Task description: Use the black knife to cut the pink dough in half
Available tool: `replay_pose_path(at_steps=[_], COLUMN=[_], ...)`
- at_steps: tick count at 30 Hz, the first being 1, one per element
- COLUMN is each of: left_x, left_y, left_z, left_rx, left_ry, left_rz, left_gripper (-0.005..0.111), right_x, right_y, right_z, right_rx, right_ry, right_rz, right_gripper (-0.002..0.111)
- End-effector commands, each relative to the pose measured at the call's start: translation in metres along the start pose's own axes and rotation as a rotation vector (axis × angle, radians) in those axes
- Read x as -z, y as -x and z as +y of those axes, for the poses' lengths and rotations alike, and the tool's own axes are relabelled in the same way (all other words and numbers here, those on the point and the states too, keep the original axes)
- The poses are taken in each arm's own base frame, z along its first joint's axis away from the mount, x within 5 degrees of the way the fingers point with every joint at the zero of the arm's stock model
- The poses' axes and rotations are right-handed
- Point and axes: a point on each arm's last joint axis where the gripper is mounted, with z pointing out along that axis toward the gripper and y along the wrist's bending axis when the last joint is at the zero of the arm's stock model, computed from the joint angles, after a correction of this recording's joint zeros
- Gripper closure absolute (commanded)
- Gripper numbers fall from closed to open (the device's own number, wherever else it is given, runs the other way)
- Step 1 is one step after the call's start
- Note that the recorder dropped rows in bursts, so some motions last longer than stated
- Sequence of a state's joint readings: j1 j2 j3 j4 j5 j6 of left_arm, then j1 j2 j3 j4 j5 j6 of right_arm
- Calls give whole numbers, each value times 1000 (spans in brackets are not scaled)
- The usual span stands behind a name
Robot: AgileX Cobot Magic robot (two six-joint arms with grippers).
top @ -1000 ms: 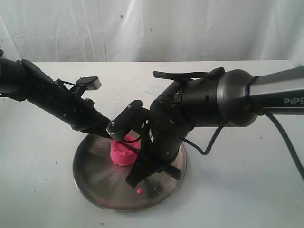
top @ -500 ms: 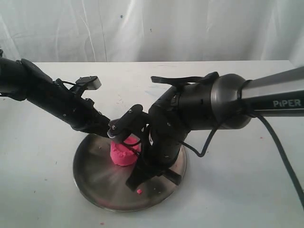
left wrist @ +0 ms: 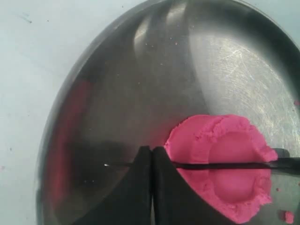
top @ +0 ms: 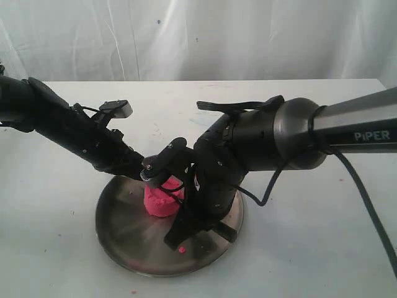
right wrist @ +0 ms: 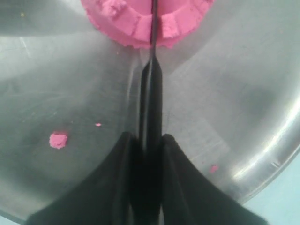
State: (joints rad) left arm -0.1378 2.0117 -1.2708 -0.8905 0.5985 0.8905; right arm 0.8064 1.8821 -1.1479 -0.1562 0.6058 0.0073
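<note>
The pink dough (top: 160, 202) is one stubby cylinder with a dented top, standing on the steel plate (top: 121, 231). My right gripper (right wrist: 146, 137) is shut on the handle of the black knife (right wrist: 152, 89). It sits low over the plate at the dough's right side (top: 186, 210). The thin blade (left wrist: 220, 165) lies across the middle of the dough (left wrist: 234, 143) and has cut into its near edge (right wrist: 131, 21). My left gripper (left wrist: 151, 150) is shut, with its fingertips over the blade close to the tip at the dough's far side (top: 141, 171).
A small pink crumb (top: 182, 249) lies on the plate near its front rim, and it also shows beside the knife (right wrist: 58, 139). The plate rests on a white table (top: 298, 248), and a white curtain (top: 248, 37) hangs behind.
My right arm has sunk slightly, pressing the knife lower over the dough. The left arm has hardly moved.
</note>
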Motion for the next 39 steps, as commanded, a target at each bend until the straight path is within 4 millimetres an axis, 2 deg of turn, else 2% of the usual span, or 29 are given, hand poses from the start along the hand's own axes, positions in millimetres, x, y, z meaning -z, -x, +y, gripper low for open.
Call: replay_pose_path(at_steps=[1, 6, 20, 39], left_x=[-1, -1, -1, -1], left_y=[-1, -1, -1, -2], left_z=[-3, -3, -4, -4], left_rx=[5, 5, 5, 5], left_ry=[-25, -27, -30, -33], left_rz=[12, 13, 15, 16], left_gripper=[107, 107, 107, 107], right_x=[12, 12, -8, 4], right_y=[5, 5, 2, 5], right_z=[-1, -1, 1, 0], right_rx=[2, 1, 6, 4], right_ry=[-3, -3, 4, 0], right_rz=[-45, -52, -3, -38], right_gripper=[102, 102, 102, 102])
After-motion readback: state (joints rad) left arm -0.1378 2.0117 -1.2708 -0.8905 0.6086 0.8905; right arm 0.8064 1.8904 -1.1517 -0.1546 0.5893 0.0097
